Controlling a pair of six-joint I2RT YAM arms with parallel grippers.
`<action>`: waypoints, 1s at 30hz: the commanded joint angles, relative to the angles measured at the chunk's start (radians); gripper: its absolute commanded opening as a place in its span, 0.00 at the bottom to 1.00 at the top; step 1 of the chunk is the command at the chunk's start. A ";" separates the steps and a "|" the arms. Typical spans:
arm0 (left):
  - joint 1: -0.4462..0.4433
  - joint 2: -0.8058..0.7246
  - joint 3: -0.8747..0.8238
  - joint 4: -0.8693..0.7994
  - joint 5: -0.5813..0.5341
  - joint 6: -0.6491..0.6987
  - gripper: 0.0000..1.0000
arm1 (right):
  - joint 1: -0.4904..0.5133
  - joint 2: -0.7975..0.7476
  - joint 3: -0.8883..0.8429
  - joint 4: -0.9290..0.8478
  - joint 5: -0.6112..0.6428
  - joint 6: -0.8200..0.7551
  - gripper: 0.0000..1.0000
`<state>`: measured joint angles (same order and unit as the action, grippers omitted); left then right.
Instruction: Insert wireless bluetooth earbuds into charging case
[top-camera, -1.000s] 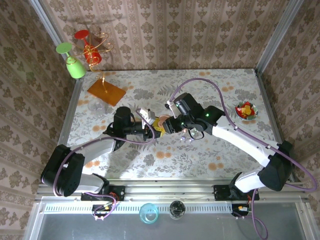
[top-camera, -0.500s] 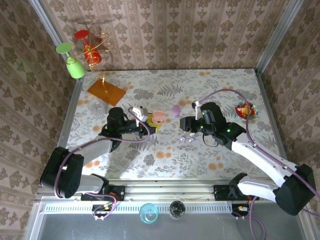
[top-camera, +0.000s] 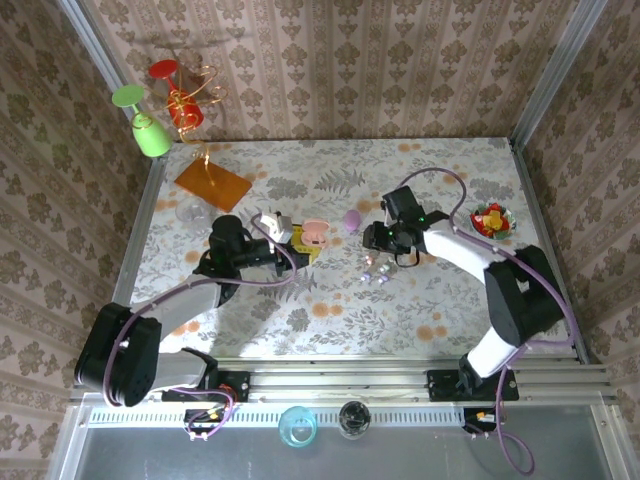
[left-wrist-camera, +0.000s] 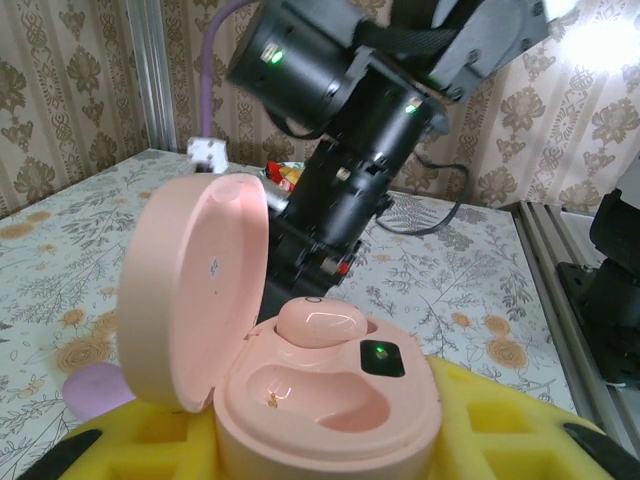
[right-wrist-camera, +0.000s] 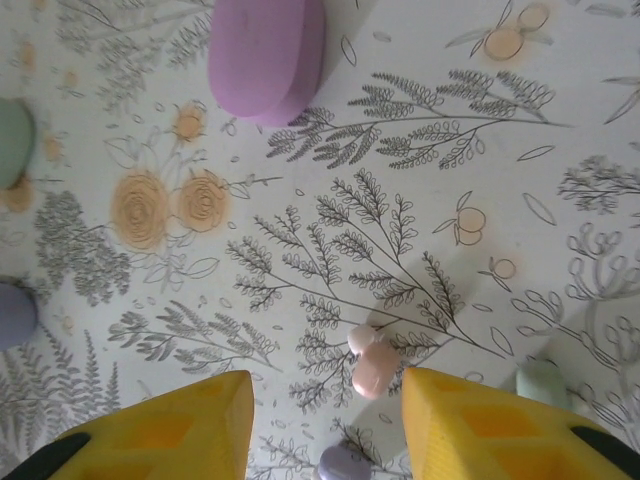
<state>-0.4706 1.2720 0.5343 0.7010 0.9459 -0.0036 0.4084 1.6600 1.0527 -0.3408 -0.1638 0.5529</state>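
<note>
**Change over the last second.** The right jaws, earlier at the pink case (left-wrist-camera: 330, 400), have drawn back across the desk (top-camera: 450, 170). They now hang open over the loose earbuds (top-camera: 385, 279). A loose pink bud (right-wrist-camera: 372, 368) lies on the desk between the fingertips, with a purple bud (right-wrist-camera: 340, 462) and a green bud (right-wrist-camera: 543, 382) near it. The left jaws stay closed on the pink case, lid up, with a seated pink bud (left-wrist-camera: 318, 322) inside.

**Clearance.** The purple case (top-camera: 352, 220) lies between the arms. The loose earbuds sit mid-desk, well apart from the rails. The sweets dish (top-camera: 492, 221) is near the right edge. Bare desk extends toward the near rail.
</note>
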 joint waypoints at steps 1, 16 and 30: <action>-0.003 -0.028 0.001 -0.008 0.006 0.005 0.26 | 0.001 0.069 0.039 -0.064 -0.043 -0.011 0.46; -0.003 -0.017 0.016 -0.026 0.012 0.012 0.27 | 0.052 0.162 0.035 -0.040 -0.107 0.014 0.47; 0.007 -0.022 0.007 -0.024 -0.028 -0.005 0.27 | 0.102 0.169 0.071 -0.027 -0.160 0.041 0.47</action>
<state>-0.4698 1.2644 0.5343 0.6754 0.9287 -0.0036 0.5026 1.8305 1.0981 -0.3584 -0.3004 0.5953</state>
